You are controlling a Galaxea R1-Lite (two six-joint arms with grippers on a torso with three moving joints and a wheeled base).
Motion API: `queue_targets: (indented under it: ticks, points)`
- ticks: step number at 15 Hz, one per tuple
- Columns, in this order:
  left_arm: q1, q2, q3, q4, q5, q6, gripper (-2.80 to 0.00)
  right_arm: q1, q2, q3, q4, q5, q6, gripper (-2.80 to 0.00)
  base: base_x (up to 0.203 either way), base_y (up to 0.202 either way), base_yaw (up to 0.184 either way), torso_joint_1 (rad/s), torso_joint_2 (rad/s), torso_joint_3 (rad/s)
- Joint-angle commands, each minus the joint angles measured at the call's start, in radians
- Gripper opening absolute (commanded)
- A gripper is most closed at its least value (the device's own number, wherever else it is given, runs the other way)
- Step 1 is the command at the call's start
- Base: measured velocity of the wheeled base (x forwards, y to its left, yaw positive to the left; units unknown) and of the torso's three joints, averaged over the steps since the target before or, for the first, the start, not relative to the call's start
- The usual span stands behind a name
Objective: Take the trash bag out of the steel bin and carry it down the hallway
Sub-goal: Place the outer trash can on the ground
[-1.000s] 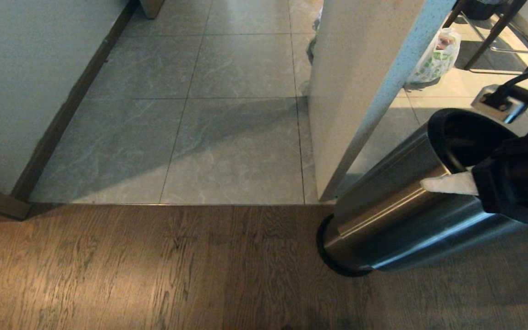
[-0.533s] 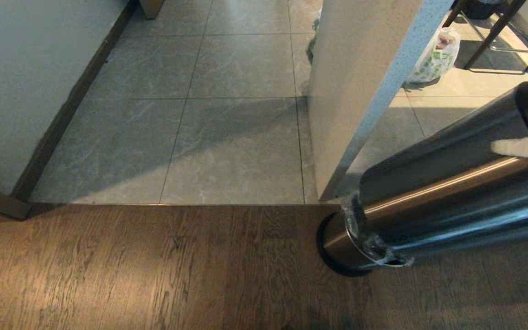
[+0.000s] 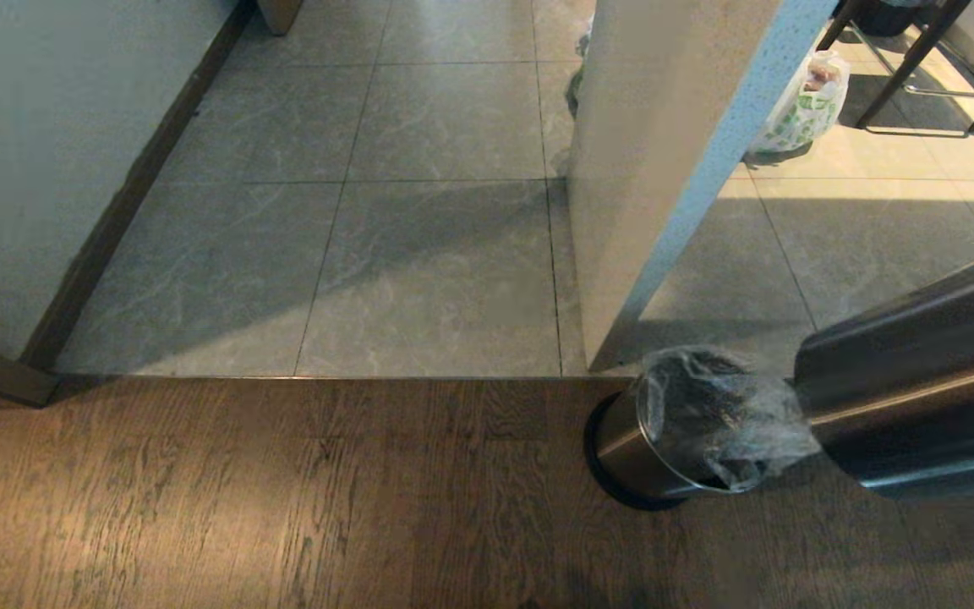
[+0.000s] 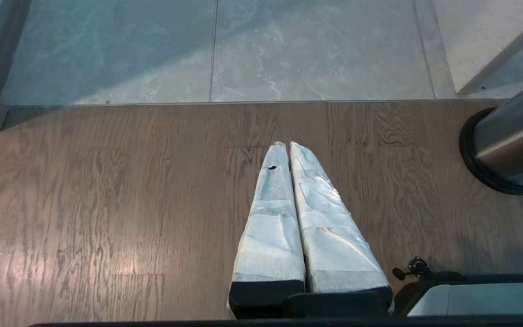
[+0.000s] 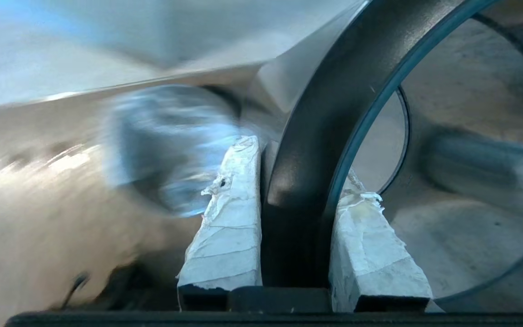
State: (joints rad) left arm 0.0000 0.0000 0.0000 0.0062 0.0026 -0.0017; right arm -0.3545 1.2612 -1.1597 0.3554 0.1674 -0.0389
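Head view shows the steel bin (image 3: 622, 448) in two parts. Its outer sleeve (image 3: 918, 397) hangs tilted at the right, and its inner part stands on the wooden floor (image 3: 284, 491), just short of the hallway (image 3: 419, 254) tiles. The trash bag (image 3: 724, 414) sits in that inner part, and its crinkled film puffs over the rim up to the sleeve's lower edge.

In the right wrist view the right gripper (image 5: 300, 161) has its fingers (image 5: 225, 218) pinching the sleeve's black rim ring (image 5: 298, 113). The left gripper (image 4: 288, 146) hangs over the floor with its fingers pressed together.

The sleeve probably needs swinging well clear and setting down gently so the film does not snag. What lies inside the bag cannot be made out.
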Motion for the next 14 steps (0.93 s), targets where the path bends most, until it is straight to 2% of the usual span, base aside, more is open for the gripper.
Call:
queue_targets:
  ticks: [1,3,6,8,12,14]
  points:
    - [0.0,0.0,0.0,0.0,0.0,0.0,-2.8,-0.106,0.151,0.051,-0.11,0.003,-0.001,-2.8,0.0,0.0,0.0,0.0,0.0,0.0]
    - [0.0,0.0,0.0,0.0,0.0,0.0,-2.8,-0.172,0.288,0.091,-0.273,0.004,-0.001,-2.8,0.0,0.0,0.0,0.0,0.0,0.0]
    - [0.0,0.0,0.0,0.0,0.0,0.0,-2.8,-0.234,0.462,0.085,-0.389,0.006,-0.001,-2.8,0.0,0.0,0.0,0.0,0.0,0.0]
    - [0.0,0.0,0.0,0.0,0.0,0.0,-2.8,-0.242,0.564,0.059,-0.474,0.006,-0.002,-2.8,0.0,0.0,0.0,0.0,0.0,0.0]
    - [0.0,0.0,0.0,0.0,0.0,0.0,-2.8,-0.245,0.781,0.04,-0.752,0.006,-0.005,-2.8,0.0,0.0,0.0,0.0,0.0,0.0]
    - [0.0,0.0,0.0,0.0,0.0,0.0,-2.8,-0.245,0.853,0.037,-0.819,0.006,-0.012,-2.8,0.0,0.0,0.0,0.0,0.0,0.0]
